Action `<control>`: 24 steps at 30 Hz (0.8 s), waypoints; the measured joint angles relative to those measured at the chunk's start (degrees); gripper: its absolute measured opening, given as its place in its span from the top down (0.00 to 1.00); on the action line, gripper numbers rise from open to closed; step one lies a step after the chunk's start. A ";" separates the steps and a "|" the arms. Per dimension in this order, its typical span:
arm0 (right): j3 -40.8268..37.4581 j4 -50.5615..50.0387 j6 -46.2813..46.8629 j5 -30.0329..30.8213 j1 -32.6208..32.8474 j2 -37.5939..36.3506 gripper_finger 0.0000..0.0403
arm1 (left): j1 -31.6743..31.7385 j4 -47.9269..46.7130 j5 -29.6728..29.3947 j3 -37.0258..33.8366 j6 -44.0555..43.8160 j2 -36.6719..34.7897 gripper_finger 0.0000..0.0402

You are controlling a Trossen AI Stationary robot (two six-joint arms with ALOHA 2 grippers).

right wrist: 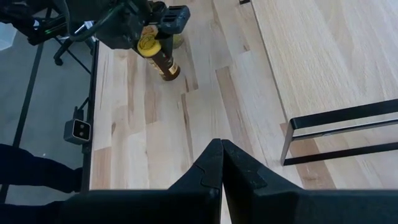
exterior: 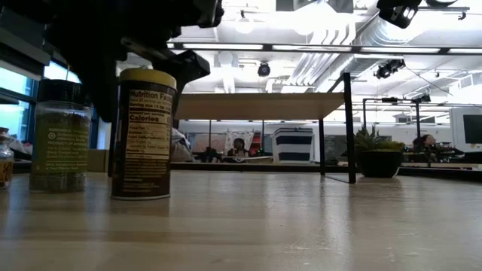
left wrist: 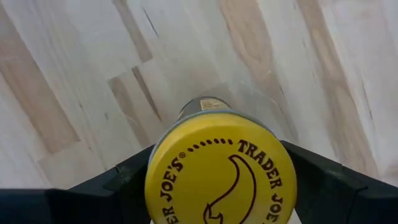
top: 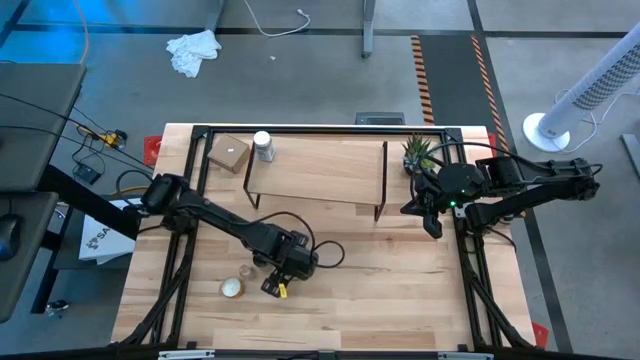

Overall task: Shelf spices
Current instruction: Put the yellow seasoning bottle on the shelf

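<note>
A spice jar with a yellow lid (left wrist: 221, 171) stands upright on the tabletop near its front left (exterior: 143, 135). My left gripper (top: 283, 282) points down over it, open, with one finger on each side of the lid; no touch shows. A black-capped jar of green herbs (exterior: 59, 135) and a small jar (exterior: 4, 167) stand just beside it. A white-capped jar (top: 263, 146) stands at the far left end of the shelf (top: 315, 175). My right gripper (right wrist: 222, 163) hangs shut and empty above the table's right side, off the shelf's right end.
A small cardboard box (top: 229, 153) sits left of the shelf and a potted plant (top: 418, 152) at the far right. The shelf's black legs (right wrist: 336, 134) stand on the tabletop. Bare wood lies between the jars and the shelf.
</note>
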 joint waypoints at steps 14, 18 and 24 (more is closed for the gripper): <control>0.00 0.02 1.09 0.50 0.00 0.00 1.00 | -0.39 0.15 -1.17 0.30 0.00 -0.04 0.37; 0.00 0.02 1.75 0.50 0.00 0.00 1.00 | -0.40 0.06 -1.28 0.30 0.80 -0.04 0.41; -0.01 0.00 1.73 0.52 0.00 0.00 1.00 | -0.37 -5.20 -2.12 4.65 2.23 -0.12 0.47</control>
